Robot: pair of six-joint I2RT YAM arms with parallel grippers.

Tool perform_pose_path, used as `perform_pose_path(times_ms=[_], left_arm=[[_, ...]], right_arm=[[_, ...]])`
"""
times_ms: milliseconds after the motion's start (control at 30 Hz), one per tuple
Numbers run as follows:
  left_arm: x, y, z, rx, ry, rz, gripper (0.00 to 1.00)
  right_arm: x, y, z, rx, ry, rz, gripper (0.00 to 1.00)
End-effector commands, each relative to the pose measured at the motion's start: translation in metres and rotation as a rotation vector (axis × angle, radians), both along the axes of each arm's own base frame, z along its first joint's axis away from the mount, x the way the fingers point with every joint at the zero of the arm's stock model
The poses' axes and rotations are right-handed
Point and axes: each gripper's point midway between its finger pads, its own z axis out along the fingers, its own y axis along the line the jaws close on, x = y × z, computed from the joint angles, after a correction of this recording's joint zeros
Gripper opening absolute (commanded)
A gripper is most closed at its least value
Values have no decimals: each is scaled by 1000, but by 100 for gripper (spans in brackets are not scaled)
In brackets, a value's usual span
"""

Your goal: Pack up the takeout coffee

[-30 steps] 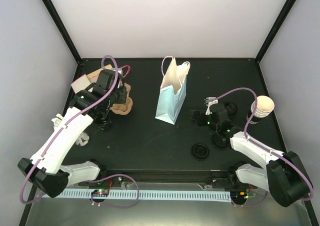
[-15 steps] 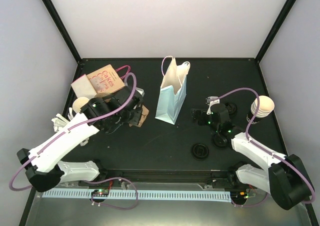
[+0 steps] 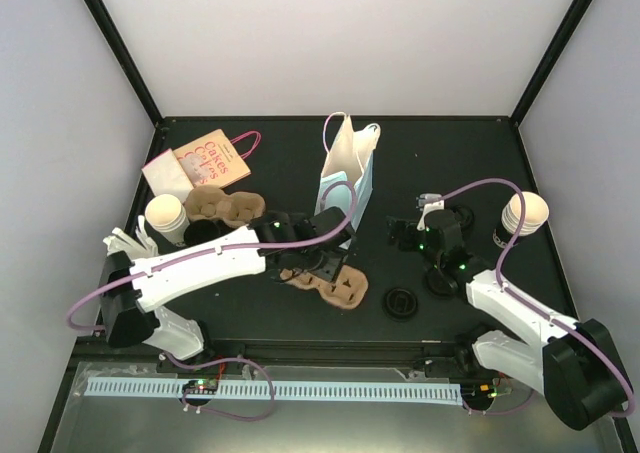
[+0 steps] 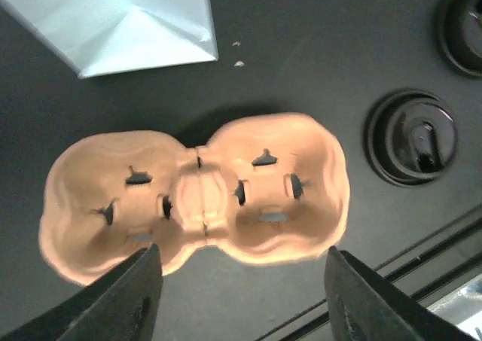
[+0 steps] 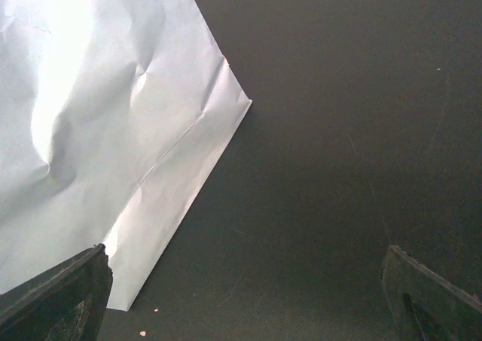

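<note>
- The left arm [image 3: 200,263] reaches from its base across the front of the bench [image 3: 450,153] toward the middle. Its jaws are released: in the wrist view the 2 fingers [image 4: 128,299] stand wide apart, with nothing clamped between them.
- The cup carrier [image 4: 196,194], a brown pulp tray with 2 wells, lies flat on the bench just under those jaws. Only its near edge sits between the fingertips. It is outside the bag, just in front of the bag's base.
- A black lid [image 3: 400,301] lies on the bench near the carrier's right end, apart from it.
- The right arm [image 3: 510,308] angles in from the right. Its jaws are spread fully and hold nothing; its wrist view shows bare bench between the fingers [image 5: 53,296].
- A 2nd lid [image 3: 440,278] lies partly under the right arm, and a 3rd lid [image 3: 462,216] lies beyond the right jaws.
- A paper cup [image 3: 165,216] stands near the left edge, and the right paper cup [image 3: 527,211] stands near the right edge.
- The pale blue paper bag [image 3: 345,153] stands upright mid-bench with its mouth open and handles up, between the 2 arms.
- Spare carriers [image 3: 222,205] lie left of the bag, just beyond the left cup.
- A brown bag [image 3: 205,160] printed "Cakes" lies at the far left corner.
</note>
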Motion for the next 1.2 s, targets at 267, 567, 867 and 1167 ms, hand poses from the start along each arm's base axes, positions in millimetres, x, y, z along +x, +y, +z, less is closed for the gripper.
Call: perform_pose_path(times_ms=[267,567,867,1167], left_arm=[[-5,-25,36,-202,-47,-92,75],[16,11,32,-242,-52,-24,84],[43,44,4,-293,-29,96,83],[56,78,-53,-299,85,207,69]], right_arm=[[1,-4,3,2,-17,-27,100],[-7,-14,-11,-5,171,-122,100],[-26,-4,2,-16,390,-85,100],[-65,44,1,1,464,170,99]])
